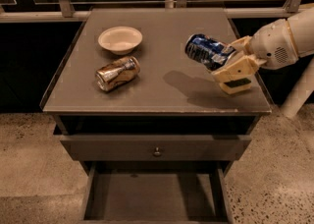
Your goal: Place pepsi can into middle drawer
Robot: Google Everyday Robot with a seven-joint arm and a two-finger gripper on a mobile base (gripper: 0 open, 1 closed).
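Observation:
The pepsi can (208, 51) is dark blue with white marks. It is held tilted in the air above the right side of the cabinet top (162, 88). My gripper (223, 62) comes in from the right and is shut on the can, with its cream fingers (234, 73) around the can's right end. The middle drawer (152, 197) is pulled open at the bottom of the view, below and in front of the can. Its flat grey floor is bare.
A gold-brown shiny can (117, 73) lies on its side on the left of the cabinet top. A cream bowl (120, 39) stands behind it. A shut drawer with a small round knob (157, 151) sits above the open drawer. A rail runs behind the cabinet.

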